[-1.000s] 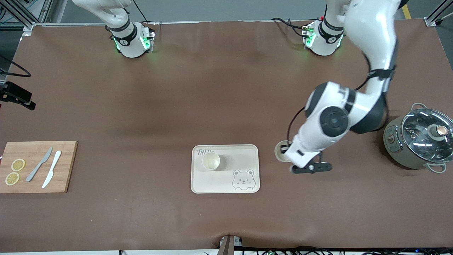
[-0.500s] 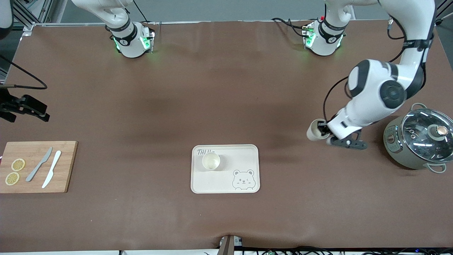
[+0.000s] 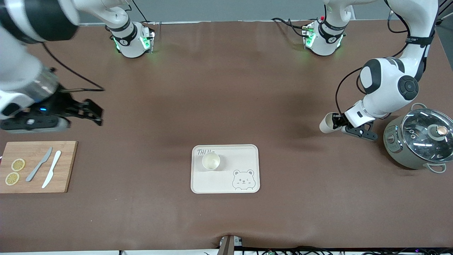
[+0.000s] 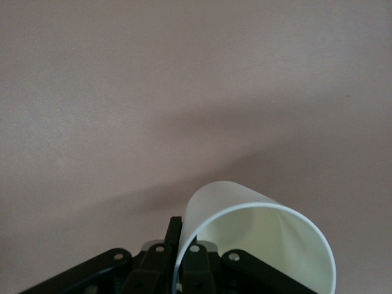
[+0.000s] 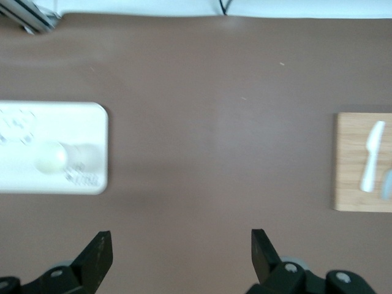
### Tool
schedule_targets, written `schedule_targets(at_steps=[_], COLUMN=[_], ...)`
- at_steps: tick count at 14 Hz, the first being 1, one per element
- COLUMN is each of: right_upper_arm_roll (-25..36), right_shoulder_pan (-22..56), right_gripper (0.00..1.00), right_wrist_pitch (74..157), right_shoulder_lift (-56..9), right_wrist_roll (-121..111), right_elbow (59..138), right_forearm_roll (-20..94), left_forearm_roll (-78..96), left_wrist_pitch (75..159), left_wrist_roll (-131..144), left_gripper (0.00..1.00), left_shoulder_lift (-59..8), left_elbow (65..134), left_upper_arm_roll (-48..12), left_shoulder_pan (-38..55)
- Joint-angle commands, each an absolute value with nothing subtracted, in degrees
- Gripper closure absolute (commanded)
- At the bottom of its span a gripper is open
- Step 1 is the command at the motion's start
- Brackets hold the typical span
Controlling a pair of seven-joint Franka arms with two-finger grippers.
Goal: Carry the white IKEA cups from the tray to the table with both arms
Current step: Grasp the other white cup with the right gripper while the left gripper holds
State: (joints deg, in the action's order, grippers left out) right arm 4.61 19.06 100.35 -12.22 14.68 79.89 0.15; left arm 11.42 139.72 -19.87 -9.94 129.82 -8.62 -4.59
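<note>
Cups first: one white cup [image 3: 211, 160] stands upright on the bear-printed tray [image 3: 244, 156], in the corner by the printed lettering, farthest from the bear. The other cup [image 3: 326, 123] is in the air, tilted onto its side, pinched by its rim in the left hand [image 3: 339, 122], whose fingers are clamped together on the cup wall; the left wrist view shows that cup [image 4: 257, 236] with its open mouth turned toward the camera. This hand hangs over bare brown bench [image 3: 226, 88] between the tray and the lidded pot [image 3: 419, 141], which sits at the left arm's end. The right hand [image 3: 92, 112] hovers over the bench between the wooden cutting board [image 3: 65, 166] and the tray, its fingers [image 5: 98, 254] spread wide apart and holding nothing. On the board lie two knives [image 3: 46, 168] and two lemon slices [image 3: 15, 171].
</note>
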Motion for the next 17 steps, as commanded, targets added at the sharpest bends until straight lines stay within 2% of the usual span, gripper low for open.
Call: schedule_targets(at_steps=[1,6,9,12,13,14,17], right_upper_arm_roll=[5.3,5.3,5.3,5.2,5.3,5.2,5.2], right_shoulder_pan=[24.2,30.4,31.6,33.2,33.7,34.1,35.1], right_gripper=[0.00,0.00,0.00,0.00,0.00,0.00,0.00], right_wrist_pitch=[103.1,114.1,121.0,123.4,123.6,124.4,127.0], right_shoulder_lift=[-16.4,-26.1,-32.3,-38.7,-40.6,-41.9,-44.4], right_wrist_roll=[25.5,35.1,35.3,36.5,37.3,37.7,37.8], right_elbow=[79.0,78.8,78.4,74.8,73.8,73.7,73.7], right_forearm_roll=[0.4,-0.2,0.2,0.3,0.3,0.3,0.4], left_forearm_roll=[12.7,12.7,12.7,12.7,12.6,12.0,12.0], left_wrist_pitch=[144.3,151.6,152.7,153.5,153.5,153.5,151.4], left_wrist_roll=[-22.0,-22.0,-22.0,-22.0,-21.9,-22.1,-21.6], left_gripper=[1.00,1.00,1.00,1.00,0.75,0.01,0.00], left_shoulder_lift=[-13.3,-19.1,-20.2,-20.9,-21.0,-21.0,-17.6], left_elbow=[130.0,129.8,129.8,129.6,129.5,129.3,129.4], left_upper_arm_roll=[-9.4,-9.5,-9.5,-9.5,-9.6,-9.5,-9.5], left_shoulder_pan=[-5.4,-5.1,-5.0,-4.7,-4.6,-4.1,-4.1])
